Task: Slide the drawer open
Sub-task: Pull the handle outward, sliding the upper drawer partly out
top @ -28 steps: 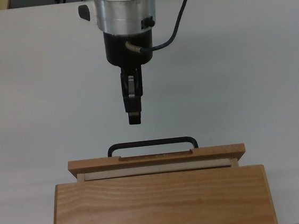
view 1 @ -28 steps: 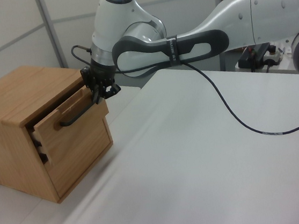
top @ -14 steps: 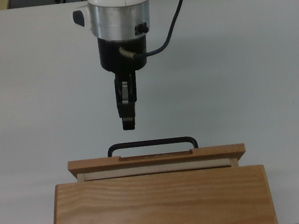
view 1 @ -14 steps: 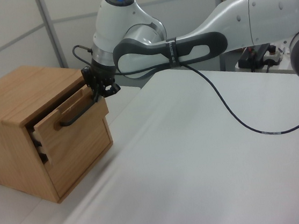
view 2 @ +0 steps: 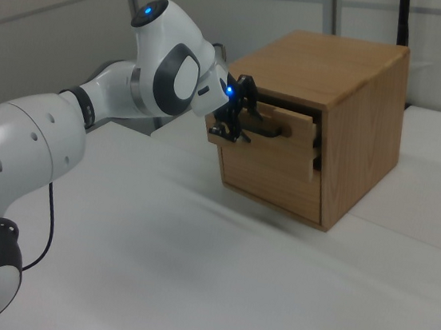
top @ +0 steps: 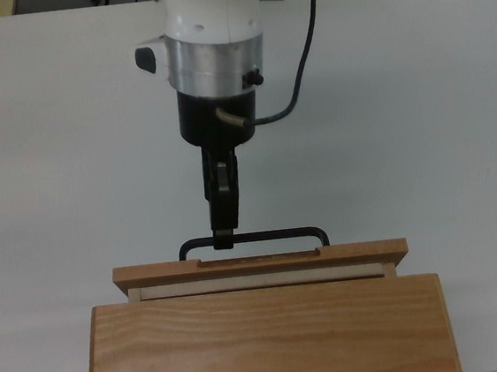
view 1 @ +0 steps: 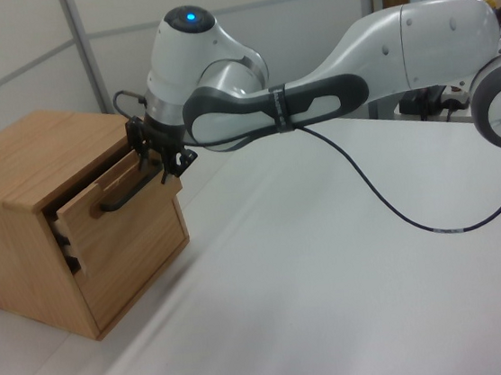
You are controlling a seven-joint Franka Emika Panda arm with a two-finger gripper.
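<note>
The drawer (top: 259, 263) is a light wooden box with a flat front panel, pulled a little way out of its wooden cabinet (top: 267, 339). A wide black bar handle (top: 280, 232) runs across its front. In the top view my gripper (top: 224, 236) comes from above and its tip meets the left part of the handle. The left view puts the gripper (view 1: 158, 158) at the handle's (view 1: 125, 195) far end, against the drawer front (view 1: 124, 233). From the right view the gripper (view 2: 237, 117) stands open, one finger above and one below the handle (view 2: 267, 130).
The cabinet stands on a white table (top: 419, 115) that stretches behind the arm. A black cable (view 1: 388, 203) hangs from the arm down to the table. Shelving and equipment (view 1: 430, 95) stand beyond the table's far edge in the left view.
The gripper has moved toward the drawer and now reaches the handle; half a second ago it hung just short of it. The drawer has not moved.
</note>
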